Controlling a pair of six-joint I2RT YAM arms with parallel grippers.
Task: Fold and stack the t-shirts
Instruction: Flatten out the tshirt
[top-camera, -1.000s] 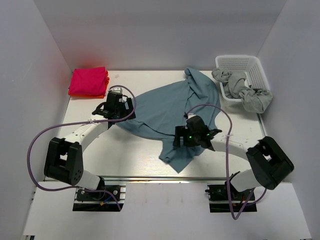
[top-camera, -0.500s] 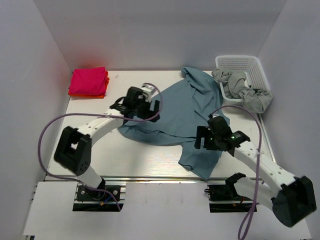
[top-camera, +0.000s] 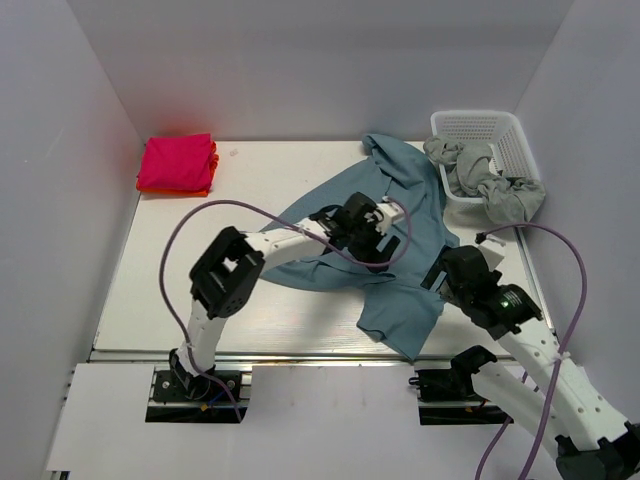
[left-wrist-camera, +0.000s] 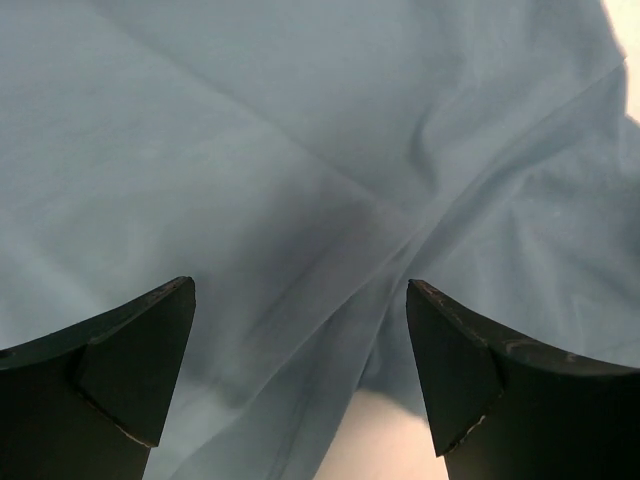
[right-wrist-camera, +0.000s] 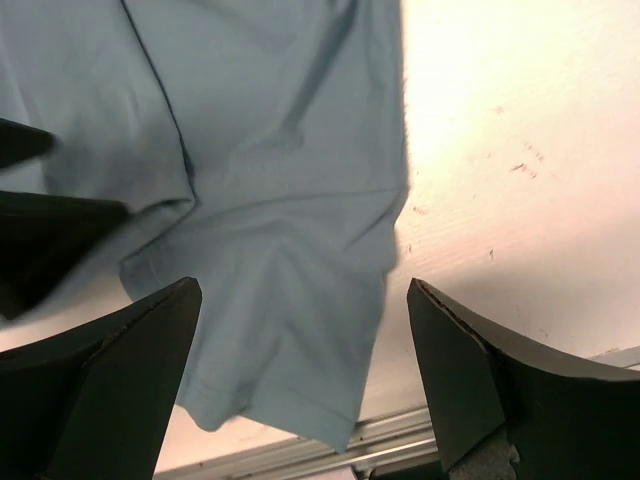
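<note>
The left claw (left-wrist-camera: 300, 385) stands wide apart with nothing between its dark, wedge-shaped fingers, poised above the middle of the teal-blue shirt (top-camera: 400, 195). From its wrist view the soft matte cloth fills nearly everything beneath, crossed by long slanting creases, with a small patch of pale table showing past a folded edge below. The right claw (right-wrist-camera: 300, 385) is likewise spread and holds nothing. It hangs over the shirt's near right part, where a stitched hem and a rumpled flap lie on the table (top-camera: 170, 290), whose cream surface is lightly scuffed, with a metal rail along its near edge. Whether either claw touches the cloth I cannot tell. The shirt sprawls unfolded across the centre-right of the table, its far end reaching toward the white lattice basket (top-camera: 505, 128), where crumpled grey shirts (top-camera: 490, 185) spill over the rim. Well apart, in the far left corner, a folded bright pink shirt (top-camera: 177, 160) sits squarely on an orange one (top-camera: 172, 190).
</note>
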